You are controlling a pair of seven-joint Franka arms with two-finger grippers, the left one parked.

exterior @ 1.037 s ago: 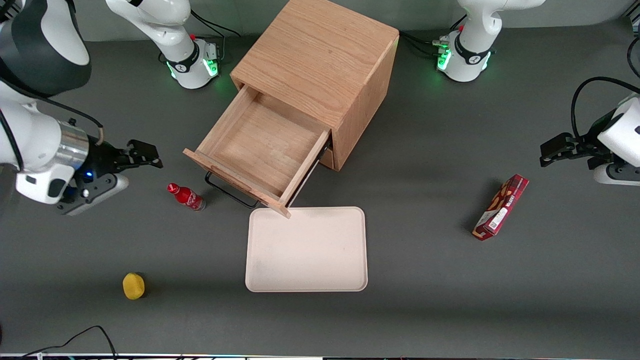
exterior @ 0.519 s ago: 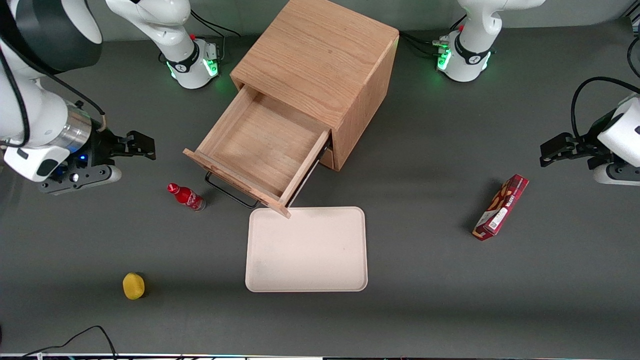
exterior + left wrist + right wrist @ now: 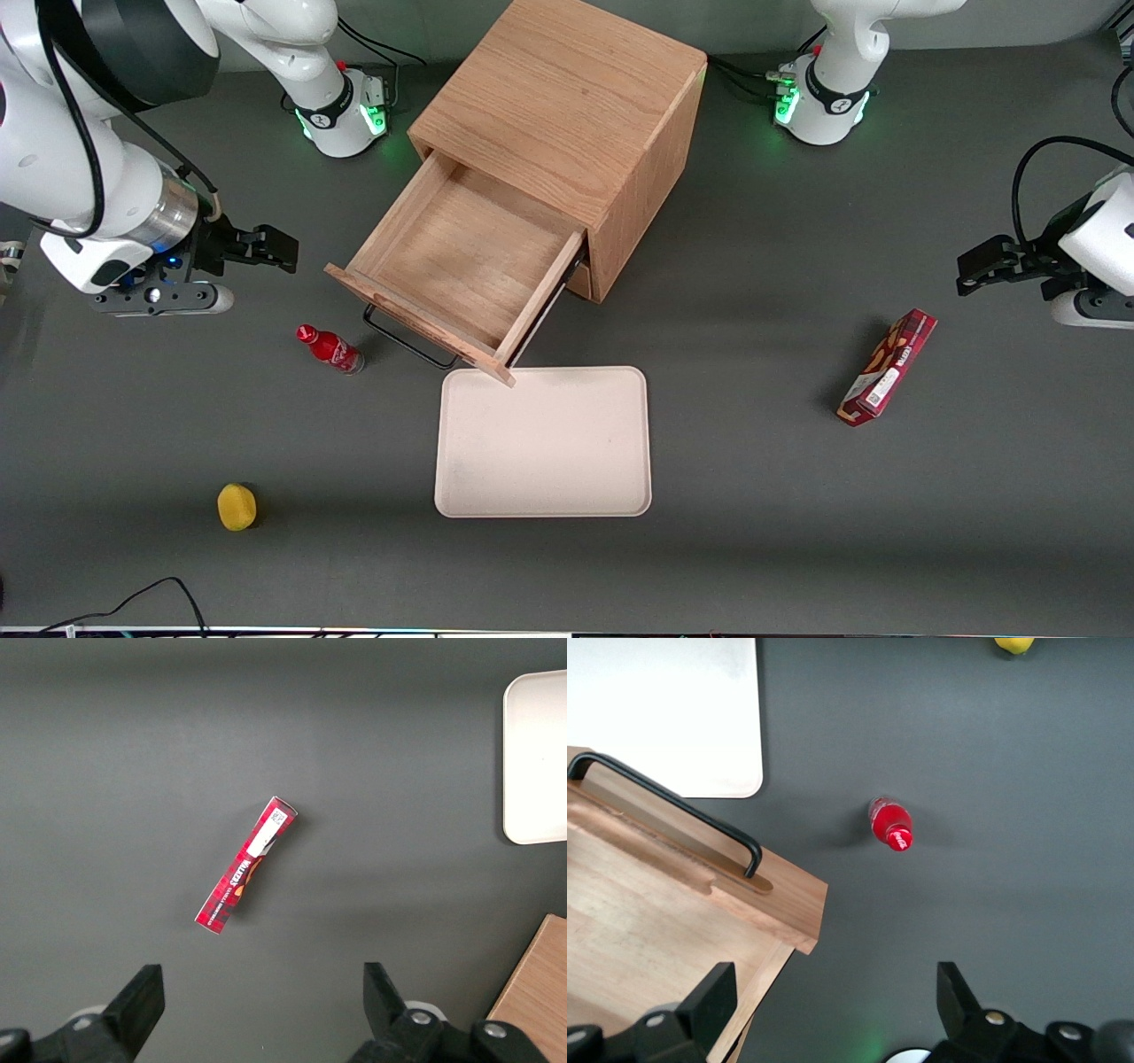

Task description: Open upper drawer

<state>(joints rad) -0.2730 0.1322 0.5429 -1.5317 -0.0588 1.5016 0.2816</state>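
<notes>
Upper drawer [image 3: 461,275] is sitting pulled out; gripper [image 3: 282,250] is hovering with fingers spread, holding nothing, near a red bottle [image 3: 330,348].

you're looking at a robotics lab: white robot arm bases [image 3: 341,111] with green status lights are bolted onto a plain dark grey worktop [image 3: 753,496], loose black cables [image 3: 133,598] trail across it, and scattered test props surround them.

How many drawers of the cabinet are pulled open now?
1: the upper drawer stands pulled out, empty. The lower one is mostly hidden beneath it. The end effector hangs open above the table, apart from it.
</notes>
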